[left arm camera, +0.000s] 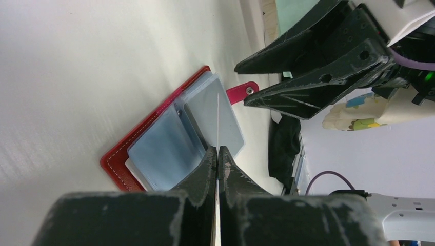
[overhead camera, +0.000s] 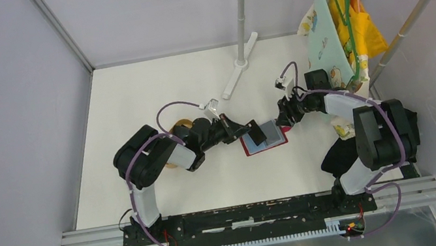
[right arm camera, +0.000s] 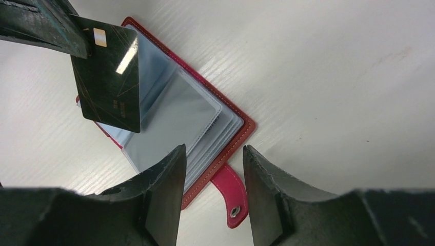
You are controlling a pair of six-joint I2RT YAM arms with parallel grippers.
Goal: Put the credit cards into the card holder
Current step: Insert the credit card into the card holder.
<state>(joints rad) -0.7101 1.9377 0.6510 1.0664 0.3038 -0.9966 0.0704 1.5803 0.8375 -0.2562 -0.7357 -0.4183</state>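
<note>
The red card holder (overhead camera: 267, 146) lies open on the white table, its grey-blue pocket panels (right arm camera: 179, 110) facing up and its red snap tab (right arm camera: 232, 190) pointing toward the right arm. My left gripper (overhead camera: 248, 129) is shut on a black credit card (right arm camera: 109, 77) and holds it just above the holder's left pockets. In the left wrist view the card shows edge-on (left arm camera: 218, 115) between the closed fingers (left arm camera: 218, 149). My right gripper (right arm camera: 213, 151) is open and empty, hovering over the holder's right edge and tab. No other cards are in view.
An oval tan tray (overhead camera: 181, 125) lies partly hidden under the left arm. A rack pole base (overhead camera: 239, 65) stands at the back. Hanging clothes (overhead camera: 339, 31) and a black cloth (overhead camera: 340, 156) are by the right arm.
</note>
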